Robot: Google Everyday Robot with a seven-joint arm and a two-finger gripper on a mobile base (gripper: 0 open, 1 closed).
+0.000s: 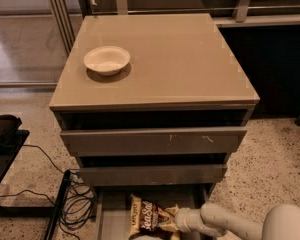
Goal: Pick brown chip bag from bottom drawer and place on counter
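My arm [240, 224] comes in from the lower right, its pale rounded links lying low and almost level, reaching leftward into the bottom drawer [110, 219]. My gripper [182, 220] sits at the end of that reach, down inside the drawer tray and right up against the brown chip bag [149, 218]. Whether it is spread, pressed together or pinching the bag, I cannot tell, because its tip merges with the bag's crinkled right edge.

The bag lies just left of my gripper on the drawer floor, its white script facing up and its cream end pointing away from me. Bare drawer floor stretches further left of the bag.

Above my gripper stand 2 flat drawer fronts [152, 141], each pulled out a little. Higher up is the counter [180, 59], well apart from my gripper. On it, up and to my gripper's left, rests 1 pale bowl [107, 60]. Far left of my gripper, dark cables [75, 206] coil on the speckled floor.
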